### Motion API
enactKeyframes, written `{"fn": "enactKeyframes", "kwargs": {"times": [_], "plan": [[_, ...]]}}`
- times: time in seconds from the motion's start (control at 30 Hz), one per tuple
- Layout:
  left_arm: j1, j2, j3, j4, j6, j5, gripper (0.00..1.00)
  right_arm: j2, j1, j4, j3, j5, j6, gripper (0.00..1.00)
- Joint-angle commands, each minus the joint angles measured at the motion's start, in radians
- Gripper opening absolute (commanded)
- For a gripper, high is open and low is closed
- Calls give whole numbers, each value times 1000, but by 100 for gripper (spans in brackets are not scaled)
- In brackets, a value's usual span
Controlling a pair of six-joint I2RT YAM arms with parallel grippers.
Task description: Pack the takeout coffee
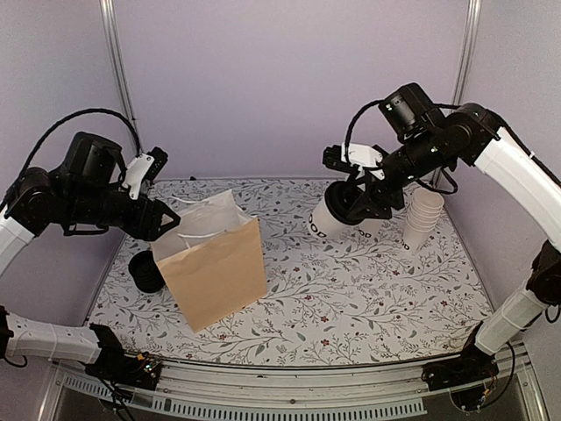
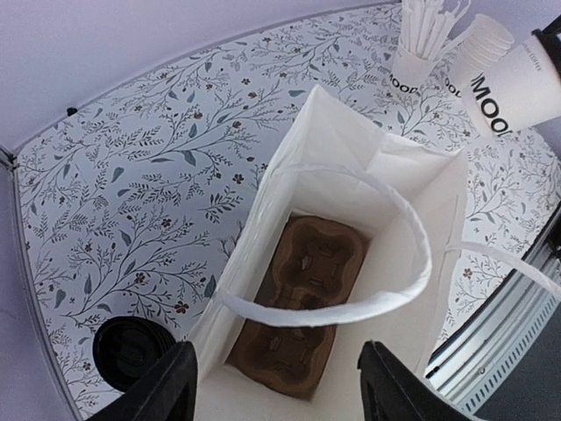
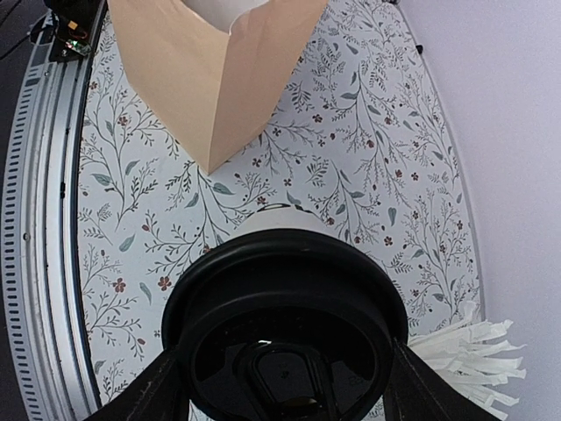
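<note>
- Grips one takeout coffee cup [image 1: 326,219] with the right end effector [image 3: 285,355], fingers clamped on either side of the black lid.
- Hangs tilted in the air over the far right part of the table [image 1: 351,298], well apart from the brown paper bag [image 1: 219,272].
- Looks light, probably top-heavy if full. Thin paper wall, likely to dent under a hard squeeze.
- Stiff, smooth plastic on the lid, so probably apt to slip or pop off. Better held at the rim just under the lid, where the paper is stiffest, and brought level against a spill.
- By the left edge of the table, just beside the bag: a stack of loose black lids.
- At the bag's mouth: the left end effector [image 2: 276,351], fingers spread apart, holding nothing.
- At the bottom of the bag: a brown pulp carrier [image 2: 302,307], wells unfilled. Calls for an upright, straight drop.
- Across the mouth: a floppy white handle [image 2: 351,307], a likely snag for a tilted cup.
- Near the far right corner, not for packing: a stack of lidless cups [image 1: 423,215] and a cup of straws [image 2: 421,44].
</note>
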Motion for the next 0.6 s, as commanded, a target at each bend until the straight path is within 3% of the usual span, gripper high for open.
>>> {"fn": "enactKeyframes", "kwargs": {"times": [0.0,0.17,0.33,0.57], "plan": [[13,-12,-6,5,40,-27,66,26,7,-42,108,-51,-8,41],[68,55,4,27,104,25,62,39,7,-32,186,-116,-9,38],[141,143,37,-23,124,106,48,7,7,20,221,-168,-5,37],[158,185,41,12,166,228,25,-32,7,105,244,-212,6,37]]}}
